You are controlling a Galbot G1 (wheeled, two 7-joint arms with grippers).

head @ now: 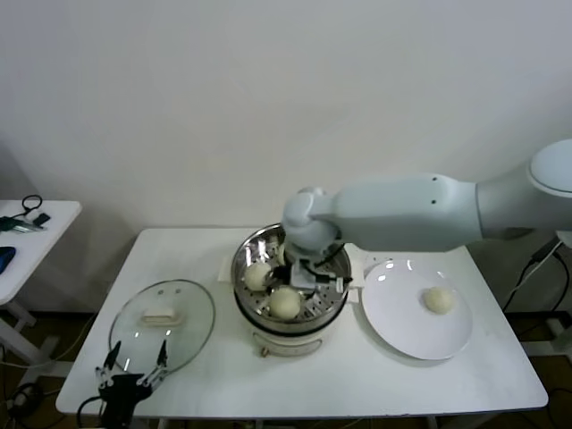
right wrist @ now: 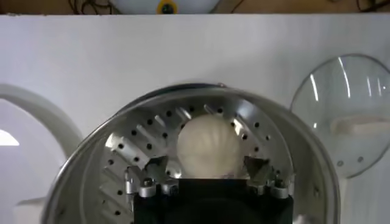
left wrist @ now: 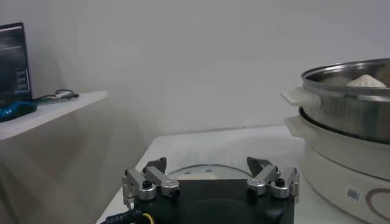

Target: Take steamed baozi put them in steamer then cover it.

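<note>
At the near edge of the white surface [head: 313, 384], the left claw [head: 132, 368] hangs idle with its fingers spread wide, holding nothing, just in front of the cover [head: 163, 323]. The cover lies flat on the surface to the left of the steamer [head: 290, 290], its cream handle facing up.

The steamer stands at the middle of the surface, a shiny perforated basket on a white cooker base. Two steamed baozi show plainly inside it in the head view, one [head: 285, 303] at the near side and one [head: 257, 275] at the left.

The right claw [head: 315, 273] reaches down into the basket from the right, its arm crossing above the steamer's far rim and hiding part of the basket. In the right wrist view its fingers [right wrist: 146, 182] stand apart, with the near-side bun [right wrist: 210, 148] showing between and beyond them on the perforated floor; the pads look clear of the bun's sides, though contact cannot be told for sure.

To the right of the steamer, a flat white plate [head: 393, 331] carries one more baozi [head: 438, 299].

At the far left stands a separate side table [head: 40, 237] with dark items on it.
</note>
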